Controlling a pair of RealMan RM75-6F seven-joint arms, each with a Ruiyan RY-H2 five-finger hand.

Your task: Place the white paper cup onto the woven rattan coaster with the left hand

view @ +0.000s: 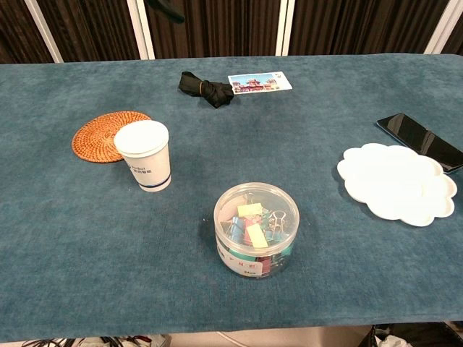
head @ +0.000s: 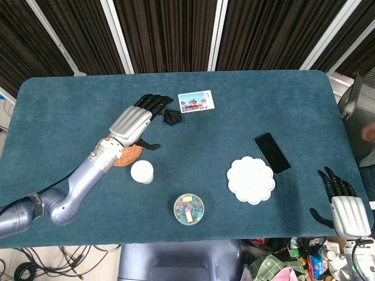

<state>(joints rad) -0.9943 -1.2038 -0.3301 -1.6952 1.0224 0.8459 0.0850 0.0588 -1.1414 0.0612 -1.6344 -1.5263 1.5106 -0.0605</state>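
Observation:
The white paper cup (head: 142, 171) (view: 145, 155) stands upright on the blue table, just in front and to the right of the woven rattan coaster (head: 128, 156) (view: 105, 135). It stands just clear of the coaster's edge. My left hand (head: 136, 121) hovers beyond the coaster with fingers stretched out and nothing in it; its wrist hides part of the coaster in the head view. My right hand (head: 343, 205) hovers at the table's front right corner, fingers spread and holding nothing.
A black strap (head: 171, 117) (view: 206, 88) and a postcard (head: 196, 100) (view: 259, 82) lie just past my left hand. A clear tub of clips (head: 188, 209) (view: 255, 229) sits front centre. A white flower-shaped plate (head: 251, 180) (view: 398, 181) and a phone (head: 272, 152) (view: 423, 141) lie to the right.

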